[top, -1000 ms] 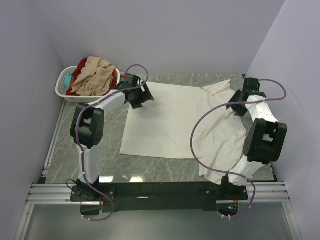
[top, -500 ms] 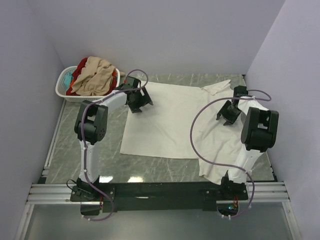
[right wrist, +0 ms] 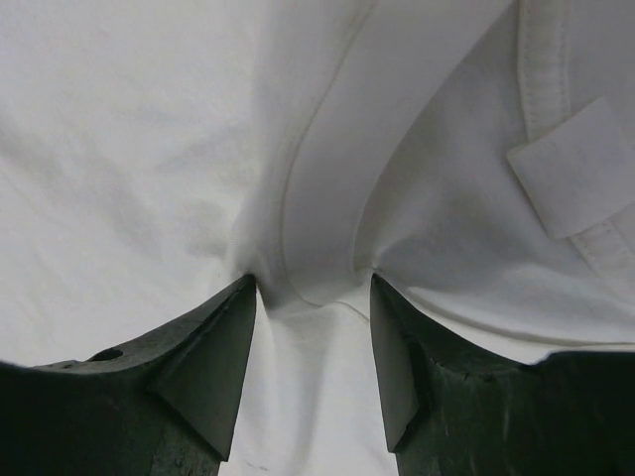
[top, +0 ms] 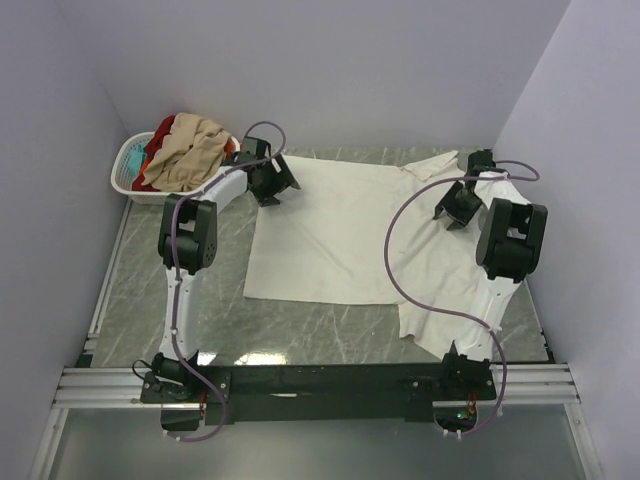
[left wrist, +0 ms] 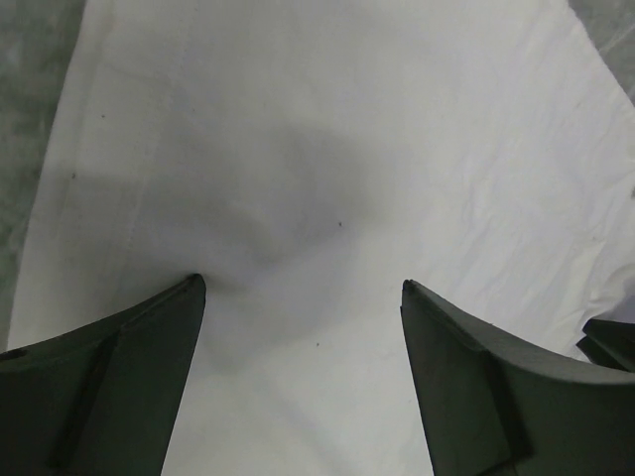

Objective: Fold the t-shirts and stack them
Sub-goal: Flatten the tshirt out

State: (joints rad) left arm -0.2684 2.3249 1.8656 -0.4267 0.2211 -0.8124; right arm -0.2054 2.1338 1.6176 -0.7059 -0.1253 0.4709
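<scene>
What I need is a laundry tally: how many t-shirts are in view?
4: cream-white t-shirt spread on the table; tan t-shirt, red t-shirt and teal t-shirt heaped in the basket, which may hide more.

We see one t-shirt spread flat on the bench, covering its middle and right side. In the far left corner stands the basket, with the other t-shirts heaped in it. The left gripper sits over the spread shirt's far left corner, just right of the basket, and the right gripper rests on its far right part.
</scene>
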